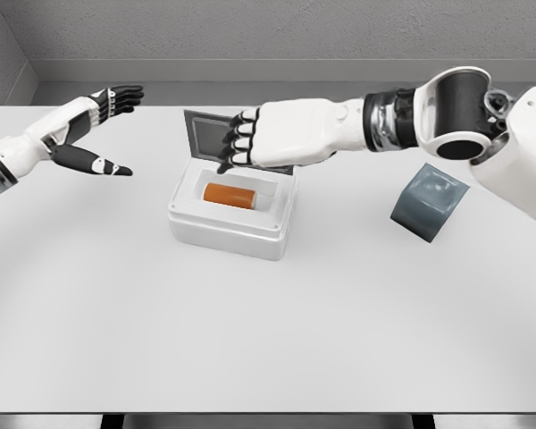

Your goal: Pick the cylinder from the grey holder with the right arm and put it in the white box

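You will find no readable writing anywhere here; the short orange cylinder with a pale cap end (236, 195) carries no label that can be made out, and the boxes are plain; your cylinder lies on its side inside the white square open-topped box (232, 229), which sits a little left of the table's middle, the cap end pointing toward three o'clock; your right hand (243, 141) hangs just above the box's far rim at about twelve o'clock from the cylinder, its white-backed palm turned down and its black-jointed fingers (237, 152) loosely bent, holding nothing; whether the lowest fingertip touches the box rim you cannot tell from this view; behind that hand a flat dark grey panel (204, 132) stands up at the back of the box, partly hidden by the fingers; at three o'clock from the box, well apart from it, the tilted grey-blue cube-shaped holder (429, 201) rests on the smooth white tabletop (268, 340), just below your right forearm; your left hand (103, 125) is at ten o'clock from the box, near the table's far left edge, fingers spread wide and thumb stretched out, gripping nothing.
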Robot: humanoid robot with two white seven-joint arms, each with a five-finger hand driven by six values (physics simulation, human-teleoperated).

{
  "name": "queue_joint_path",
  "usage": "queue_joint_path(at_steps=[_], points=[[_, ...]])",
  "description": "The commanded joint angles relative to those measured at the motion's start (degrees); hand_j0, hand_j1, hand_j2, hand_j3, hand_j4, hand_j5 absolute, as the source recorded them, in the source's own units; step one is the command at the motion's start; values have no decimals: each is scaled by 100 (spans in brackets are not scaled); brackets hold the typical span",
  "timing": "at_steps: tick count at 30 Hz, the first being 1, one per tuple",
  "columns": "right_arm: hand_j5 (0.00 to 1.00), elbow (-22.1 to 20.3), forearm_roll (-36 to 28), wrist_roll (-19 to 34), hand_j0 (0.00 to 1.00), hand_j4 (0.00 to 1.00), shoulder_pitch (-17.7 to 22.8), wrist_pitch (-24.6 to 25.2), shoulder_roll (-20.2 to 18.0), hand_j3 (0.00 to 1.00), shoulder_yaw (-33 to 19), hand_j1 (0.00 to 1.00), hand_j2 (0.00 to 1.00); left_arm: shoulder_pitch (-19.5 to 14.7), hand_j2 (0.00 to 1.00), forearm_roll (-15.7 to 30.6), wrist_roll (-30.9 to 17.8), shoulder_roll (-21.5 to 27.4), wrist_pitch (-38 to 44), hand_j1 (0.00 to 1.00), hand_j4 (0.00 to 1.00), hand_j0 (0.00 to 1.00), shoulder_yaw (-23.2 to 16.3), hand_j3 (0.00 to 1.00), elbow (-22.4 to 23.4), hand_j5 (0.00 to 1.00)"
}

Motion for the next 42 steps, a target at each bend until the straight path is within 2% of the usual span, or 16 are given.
queue_joint_path(at_steps=[1,2,5,6,9,12,13,15,17,19,20,33,42], points=[[100,-742,-257,-3,100,100,26,17,-715,100,-321,100,100,0,100,30,1,-139,12,100,100,100,-3,100,39,100],[100,-830,-776,-3,100,100,79,17,-1146,100,-462,100,100,-26,100,21,1,-244,12,100,100,100,-3,100,75,100],[100,-830,-1760,-3,100,100,211,17,-2244,100,-901,100,100,-176,100,12,1,-490,12,100,100,100,-73,100,294,100],[100,-830,-2007,-3,100,100,474,17,-2456,100,-1182,100,100,-220,100,12,1,-526,12,100,100,100,-73,100,373,100],[100,-830,-2736,-3,100,100,1801,17,-2632,100,-2474,100,100,-299,100,12,1,-613,12,100,100,100,-82,100,470,100],[100,-830,-3342,-3,100,100,3409,17,-2526,100,-4197,100,100,-404,100,12,1,-684,21,100,100,100,-108,100,575,100],[100,-830,-3501,-3,100,100,3753,17,-2482,100,-4452,100,100,-440,100,12,1,-728,127,100,100,100,-108,100,584,100],[100,-830,-3818,-3,100,100,4183,17,-2219,100,-4496,100,100,-466,100,3,1,-850,162,100,100,100,-117,100,593,100],[100,-822,-3835,-3,100,100,4491,17,-1683,100,-4514,100,100,-492,100,-6,1,-1035,215,100,100,100,-161,100,655,100],[100,-786,-3774,-3,100,100,4948,17,-1234,100,-4962,100,100,-519,100,-14,1,-1114,250,100,100,100,-161,100,681,100],[100,-743,-3721,-3,100,100,5150,17,-1190,100,-5050,100,100,-519,100,-14,1,-1123,250,100,100,100,-161,100,681,100],[100,-655,-3694,-3,100,100,5282,17,-1120,100,-5085,100,100,-466,100,-32,1,-1193,224,100,100,100,-249,100,672,100],[100,-646,-3686,-3,100,100,5309,17,-1120,100,-5085,100,100,-369,100,-6,1,-1114,179,100,100,100,-231,100,488,100]])
